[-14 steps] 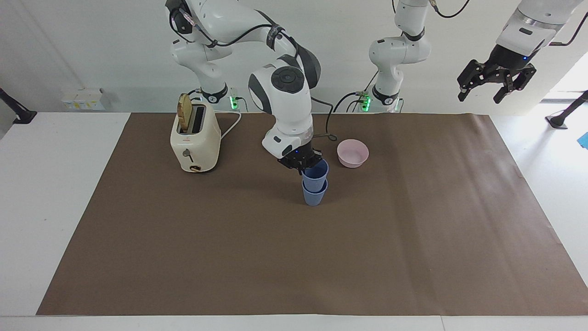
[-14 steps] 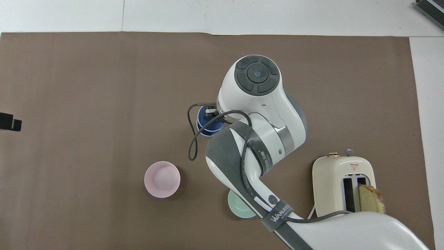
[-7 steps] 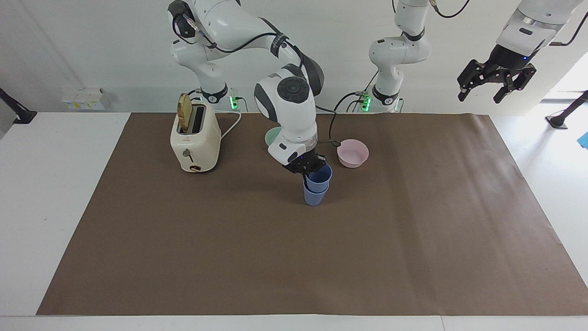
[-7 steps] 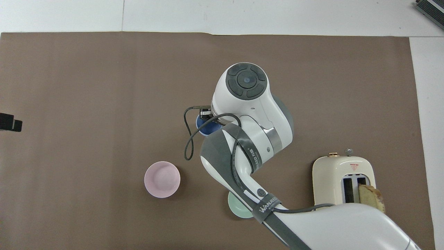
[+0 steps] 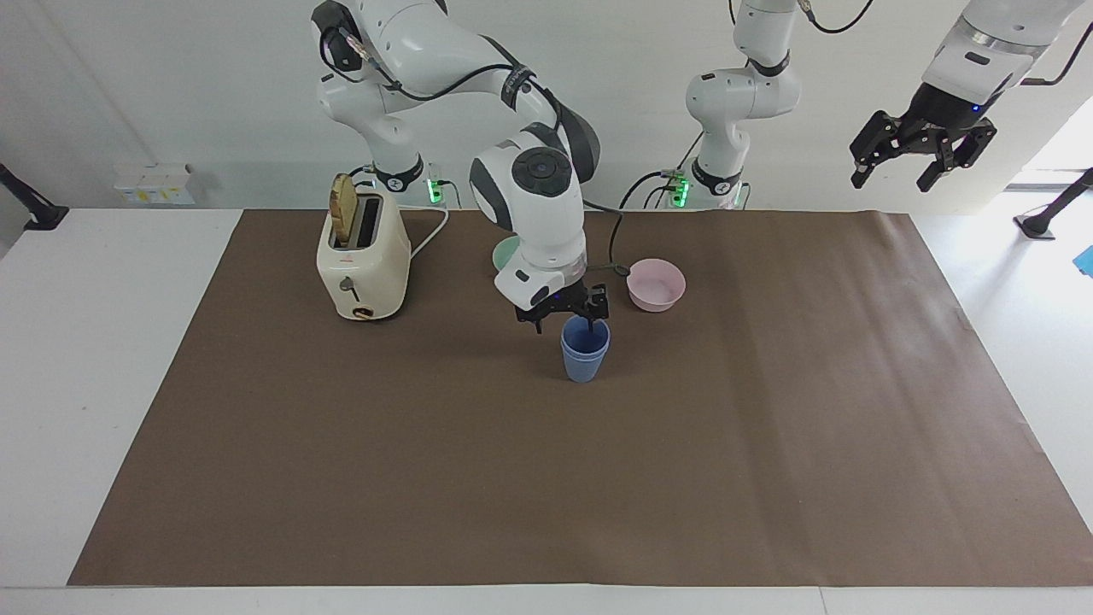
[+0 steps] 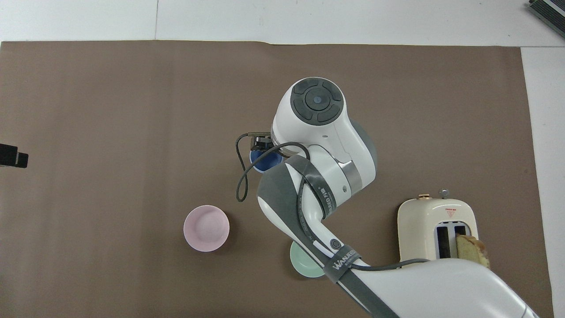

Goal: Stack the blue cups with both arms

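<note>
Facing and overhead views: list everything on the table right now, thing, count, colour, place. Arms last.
blue cups: 2, periwinkle blue, nested into one stack mid-table, farther from the robots than the bowls
pink bowl: 1, pale pink, beside the stack, toward the left arm's end
green bowl: 1, mint green, nearer to the robots than the stack, mostly hidden by the right arm
toaster: 1, cream, toward the right arm's end, a slice of bread standing in one slot
table cover: 1, brown
right gripper: 1, black, open, just over the stack
left gripper: 1, black, open, raised off the left arm's end, waiting
</note>
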